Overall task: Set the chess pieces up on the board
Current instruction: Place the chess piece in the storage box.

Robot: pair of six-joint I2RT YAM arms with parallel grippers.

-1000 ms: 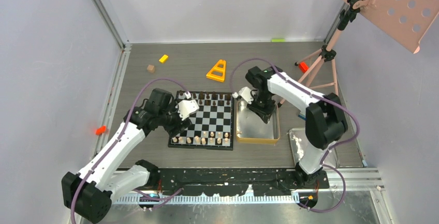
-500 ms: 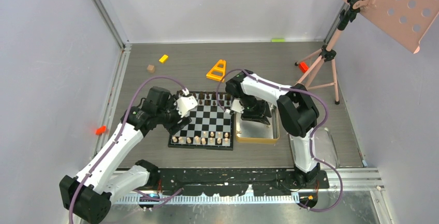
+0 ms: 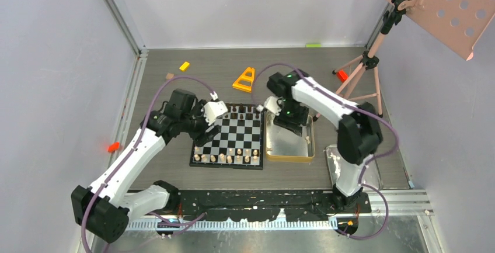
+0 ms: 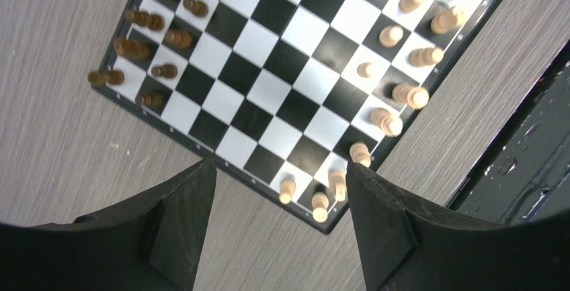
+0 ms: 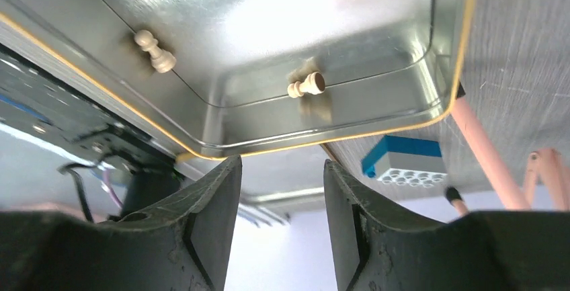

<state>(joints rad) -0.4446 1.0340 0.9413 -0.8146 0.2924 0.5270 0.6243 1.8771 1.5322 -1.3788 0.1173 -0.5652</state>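
Checkered board lies flat mid-counter, just ahead of the arm bases. Pieces on it: pale ones in two rows along the board's 6 o'clock edge, the inner row gappy; dark ones lined along the 12 o'clock edge. Two more pale pieces sit on the floor of the tin, well apart from each other. The tin is gold-rimmed, at 3 o'clock of the board, just beside it. Left jaws hang above the board's 10 o'clock side, wide apart, nothing between them; the left wrist view looks down past them at a board corner with pale pieces. Right jaws are over the tin's 12 o'clock end, apart, nothing between them, both loose pieces beyond the tips. Left arm reaches in from 7 o'clock, right arm bends over the tin from 4 o'clock. Further out: orange triangle at 12 o'clock of the board, yellow block at 11, silver tray at 4 past the tin and partly under the right arm, pink tripod at 2 carrying a perforated panel, red block by its foot, green strip at the far wall, red bit at 9 on the counter's edge. Blue block shows beyond the tin rim beside a tripod leg.
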